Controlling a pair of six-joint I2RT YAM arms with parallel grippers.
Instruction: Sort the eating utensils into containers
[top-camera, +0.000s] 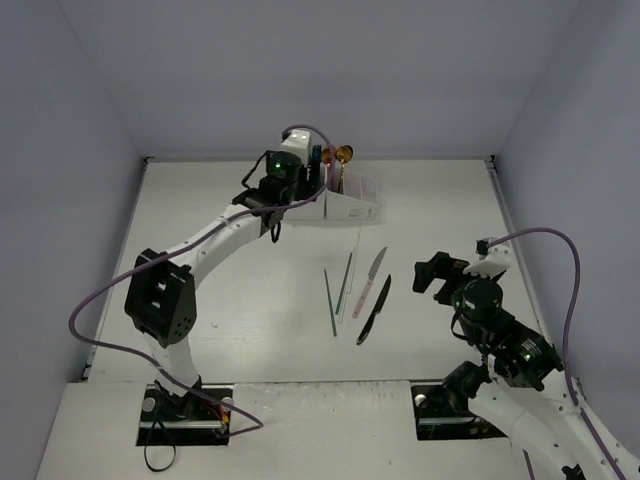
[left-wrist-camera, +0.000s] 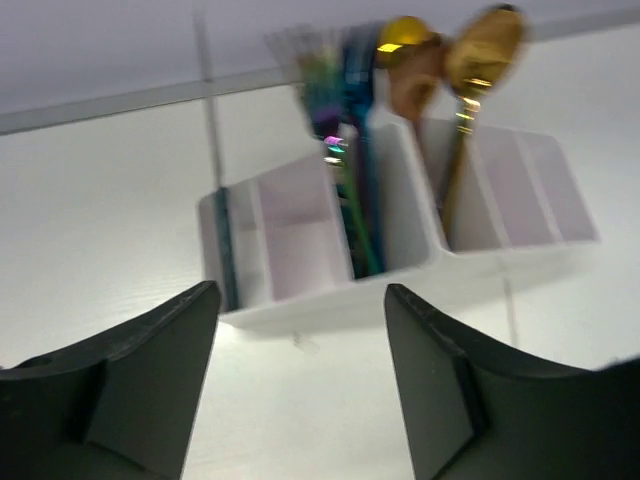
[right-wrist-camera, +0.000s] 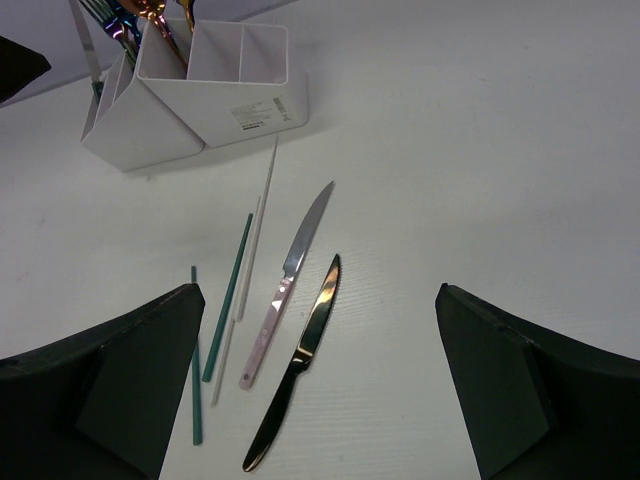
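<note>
The white organiser box stands at the back of the table, with gold and copper spoons and blue forks upright in its compartments. My left gripper hovers open over the left part of the box, nothing between its fingers. On the table lie two teal chopsticks, thin white chopsticks, a pink-handled knife and a black knife. My right gripper stands wide open above the table, right of the pile.
Grey walls enclose the white table on three sides. The loose utensils lie in the middle, between the box and the near edge. The left arm stretches across the left half.
</note>
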